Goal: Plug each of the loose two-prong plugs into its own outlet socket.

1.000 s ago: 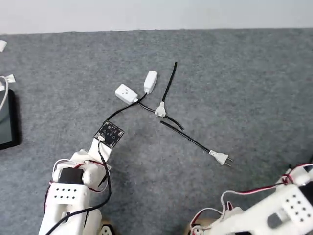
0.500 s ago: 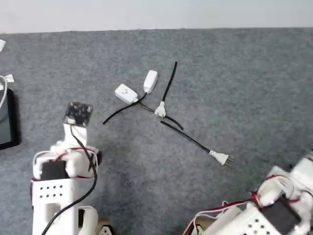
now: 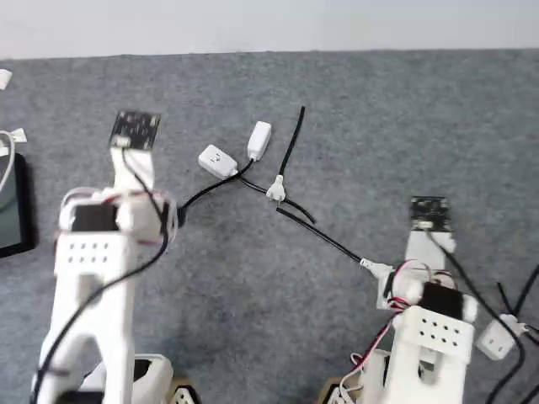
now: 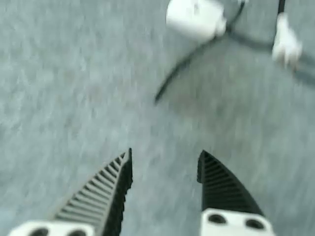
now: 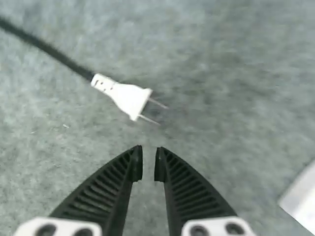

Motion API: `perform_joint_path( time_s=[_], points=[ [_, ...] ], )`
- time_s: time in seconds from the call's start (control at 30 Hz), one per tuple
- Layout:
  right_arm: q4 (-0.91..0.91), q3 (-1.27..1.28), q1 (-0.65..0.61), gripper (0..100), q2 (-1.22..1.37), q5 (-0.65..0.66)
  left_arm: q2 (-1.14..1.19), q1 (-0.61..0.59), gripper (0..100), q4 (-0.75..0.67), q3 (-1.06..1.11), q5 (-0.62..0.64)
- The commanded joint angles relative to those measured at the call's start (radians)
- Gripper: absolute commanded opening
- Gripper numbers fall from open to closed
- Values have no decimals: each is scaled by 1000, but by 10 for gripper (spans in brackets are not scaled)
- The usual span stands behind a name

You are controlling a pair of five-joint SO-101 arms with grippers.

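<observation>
Two white outlet sockets [image 3: 216, 160] [image 3: 259, 139] lie side by side on the grey carpet, black cords trailing from them. One white two-prong plug [image 3: 276, 189] rests just right of them. A second plug [image 3: 369, 266] lies at the end of a long black cord, against my right arm [image 3: 425, 311]. In the right wrist view this plug [image 5: 125, 96] sits a short way beyond my right gripper [image 5: 147, 160], which is shut and empty. My left gripper [image 4: 165, 160] hangs open over bare carpet, with a socket [image 4: 197, 19] and the first plug [image 4: 285, 44] farther off.
A black tablet-like device [image 3: 13, 202] lies at the left edge of the carpet. Another white socket block [image 3: 497, 337] with cables sits at the lower right beside my right arm. The left arm [image 3: 109, 227] stands left of the sockets.
The left arm rose and stretched farther out. The right arm came in from the lower right corner and now stands near the second plug's prongs.
</observation>
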Motion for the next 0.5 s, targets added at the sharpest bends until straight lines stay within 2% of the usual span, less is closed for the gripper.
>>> perform_joint_path(
  time_s=[0.0, 0.17, 0.47],
  points=[
    [-42, 12, -27, 39, 10, 21, 216, 91, 144, -161, -147, 229],
    [-42, 18, -27, 39, 16, 41, 500, 129, 145, -221, -321, 519],
    [-44, 25, -30, 39, 16, 43, 818, 126, 145, -221, -668, 539]
  ],
)
